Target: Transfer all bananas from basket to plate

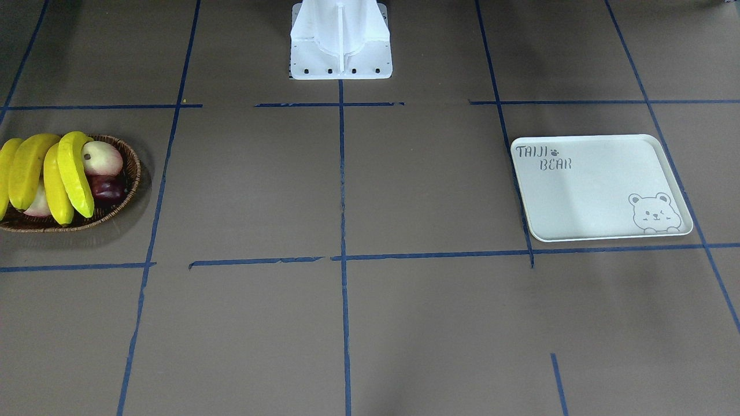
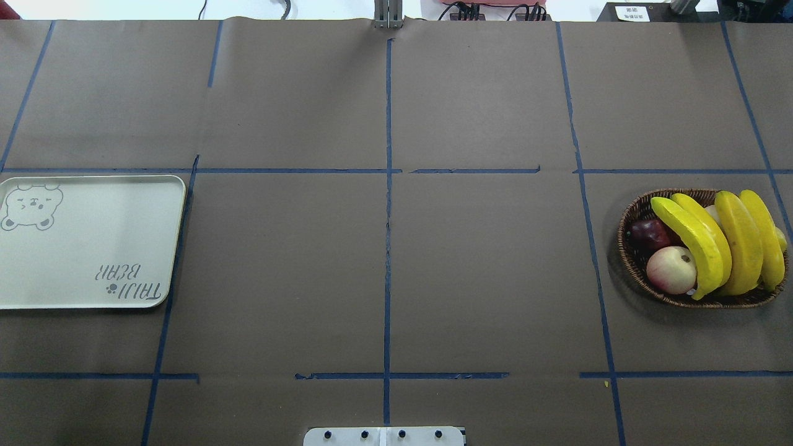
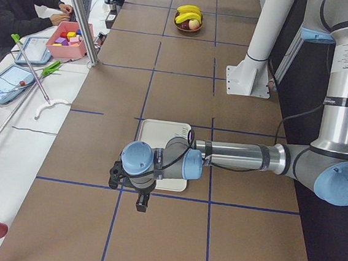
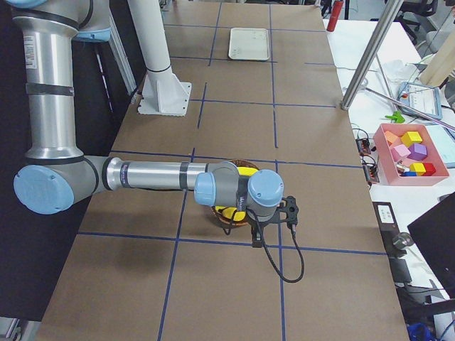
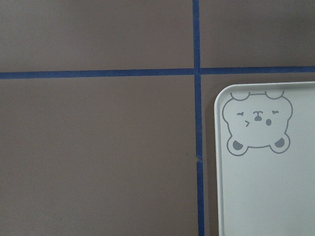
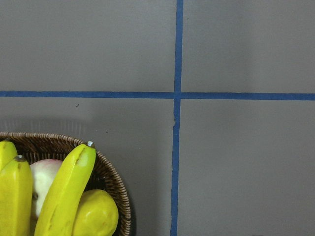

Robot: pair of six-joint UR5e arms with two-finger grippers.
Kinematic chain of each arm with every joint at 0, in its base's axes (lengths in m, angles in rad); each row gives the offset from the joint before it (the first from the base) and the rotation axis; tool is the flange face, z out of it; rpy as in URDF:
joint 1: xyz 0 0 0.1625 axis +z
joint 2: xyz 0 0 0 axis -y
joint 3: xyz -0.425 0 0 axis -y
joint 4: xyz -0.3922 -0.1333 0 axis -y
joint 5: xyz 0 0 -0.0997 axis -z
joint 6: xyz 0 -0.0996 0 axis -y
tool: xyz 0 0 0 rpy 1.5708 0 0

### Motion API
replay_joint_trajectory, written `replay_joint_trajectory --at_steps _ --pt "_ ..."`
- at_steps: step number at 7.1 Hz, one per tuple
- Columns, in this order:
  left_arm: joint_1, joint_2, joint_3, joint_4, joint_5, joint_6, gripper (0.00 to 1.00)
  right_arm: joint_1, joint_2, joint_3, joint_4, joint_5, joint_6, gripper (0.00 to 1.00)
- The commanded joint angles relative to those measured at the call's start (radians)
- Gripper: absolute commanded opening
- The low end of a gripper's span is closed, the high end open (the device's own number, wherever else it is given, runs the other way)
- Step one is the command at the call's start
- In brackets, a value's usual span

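In the overhead view a white base plate [image 2: 384, 437] sits at the bottom centre of the brown bench [image 2: 483, 279]. Farther up, the plate [image 2: 93, 248] lies at the left edge and the basket [image 2: 629, 263] at the right edge, well apart. All four bananas [image 2: 718, 244] lie in the basket, beside a pink apple [image 2: 671, 270] and a dark red fruit [image 2: 648, 233]. In the side views the left arm [image 3: 233, 156] hangs over the plate's edge and the right arm [image 4: 156, 175] over the basket. Whether the left jaws or right jaws stand apart or together, I cannot tell.
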Motion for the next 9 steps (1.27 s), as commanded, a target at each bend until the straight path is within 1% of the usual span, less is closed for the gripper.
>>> replay_joint_trajectory --at_steps 1,9 --pt "0.000 0.000 0.000 0.000 0.000 0.000 1.00 0.000 0.001 0.001 0.000 0.000 0.002 1.00" --pt "0.000 -0.002 -0.001 0.000 0.000 0.000 1.00 -0.003 0.013 0.011 0.002 0.003 0.006 1.00"
